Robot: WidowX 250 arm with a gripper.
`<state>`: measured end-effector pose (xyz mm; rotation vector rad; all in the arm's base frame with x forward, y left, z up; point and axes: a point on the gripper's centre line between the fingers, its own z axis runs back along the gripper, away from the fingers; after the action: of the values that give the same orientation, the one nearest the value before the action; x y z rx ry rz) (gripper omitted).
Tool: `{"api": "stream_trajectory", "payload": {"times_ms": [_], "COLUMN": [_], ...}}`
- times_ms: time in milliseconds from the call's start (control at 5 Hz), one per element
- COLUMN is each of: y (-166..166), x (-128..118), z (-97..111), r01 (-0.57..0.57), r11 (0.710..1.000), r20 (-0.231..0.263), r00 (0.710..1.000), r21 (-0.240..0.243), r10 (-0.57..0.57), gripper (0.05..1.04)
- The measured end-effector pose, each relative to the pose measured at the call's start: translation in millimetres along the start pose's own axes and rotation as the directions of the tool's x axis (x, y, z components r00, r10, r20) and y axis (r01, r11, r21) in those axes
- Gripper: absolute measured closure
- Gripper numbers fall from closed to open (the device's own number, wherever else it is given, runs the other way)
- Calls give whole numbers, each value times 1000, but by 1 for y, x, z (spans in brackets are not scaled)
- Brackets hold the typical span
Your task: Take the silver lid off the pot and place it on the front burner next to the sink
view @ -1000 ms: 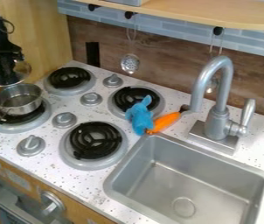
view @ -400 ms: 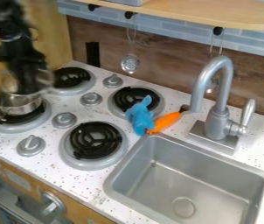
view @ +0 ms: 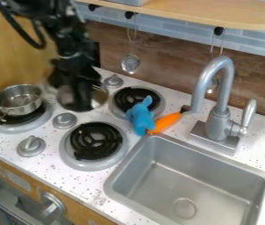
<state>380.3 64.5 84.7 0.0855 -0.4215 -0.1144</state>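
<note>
The gripper [view: 81, 102] hangs over the stove's left rear part, above the knob between the burners. A round, see-through lid with a shiny rim [view: 101, 96] is held in it; the fingers hide much of the lid. To the left, a small metal pot [view: 19, 100] sits uncovered on the left burner. Right of the gripper, a blue plush toy [view: 141, 116] lies at the edge of the rear right burner [view: 121, 96], touching an orange carrot-like object [view: 166, 122].
The front burner [view: 96, 140] has knobs [view: 31, 146] to its left. At the right are the sink [view: 158, 176] and its tall faucet [view: 218, 105]. A slotted utensil [view: 130, 63] hangs on the back wall under a wooden shelf [view: 176, 14].
The gripper has swung right and somewhat lower, from above the pot toward the middle of the stove, and the lid has moved with it. Pot, plush toy and orange object stayed put.
</note>
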Motion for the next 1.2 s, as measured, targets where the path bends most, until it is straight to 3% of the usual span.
{"api": "stream_trajectory", "payload": {"times_ms": [200, 400, 1000, 1200], "y": [-50, -70, -29, -13], "x": [-3, -14, -61, -64], "z": [-2, -6, -12, -18], "r01": [83, 119, -2, -23], "r11": [996, 993, 998, 997], "r20": [3, -22, -85, -82], "r00": [997, 993, 996, 996], "r21": [-13, 0, 61, 68], "r10": [-83, -119, 7, 29], "gripper": [766, 766, 766, 766]}}
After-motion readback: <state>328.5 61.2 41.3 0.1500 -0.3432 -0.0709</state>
